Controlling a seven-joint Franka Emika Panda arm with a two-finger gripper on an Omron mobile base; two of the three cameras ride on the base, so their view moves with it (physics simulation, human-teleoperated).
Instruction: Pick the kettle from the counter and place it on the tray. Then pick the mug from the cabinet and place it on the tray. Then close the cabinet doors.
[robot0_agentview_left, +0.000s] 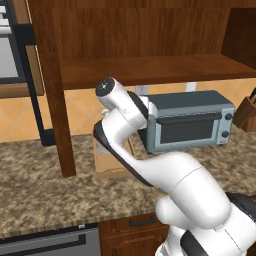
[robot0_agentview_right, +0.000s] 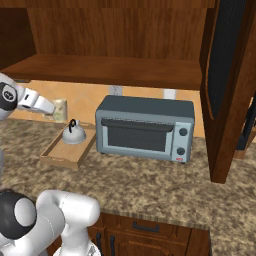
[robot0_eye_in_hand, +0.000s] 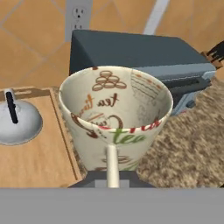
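Item, step in hand — second of three, by my reading: the kettle (robot0_agentview_right: 73, 133) already sits on the tray (robot0_agentview_right: 60, 159), and the mug (robot0_eye_in_hand: 114, 118) is out of the cabinet (robot0_agentview_left: 145, 45), carried in the air just beside the tray's near edge, between tray and toaster oven (robot0_agentview_right: 145, 128).

Item, gripper (robot0_eye_in_hand: 109, 177) — jaws pinching the mug by its handle; the cup's mouth faces the hand camera, printed lettering visible inside.

Item, next move — likely a short carry over the bare wood beside the kettle, then a lowering and release. It calls for keeping clear of the kettle's black handle and landing the mug inside the raised rim.

Item, still outstanding — the cabinet doors (robot0_agentview_right: 227, 90) stand open; one hangs at the right of the oven.

Item, surface — speckled granite counter (robot0_agentview_right: 150, 180), tray at the left against the wall, oven centre.

Item, room — tan tiled backsplash with a wall outlet (robot0_eye_in_hand: 78, 17); lower drawers (robot0_agentview_right: 145, 227) beneath.
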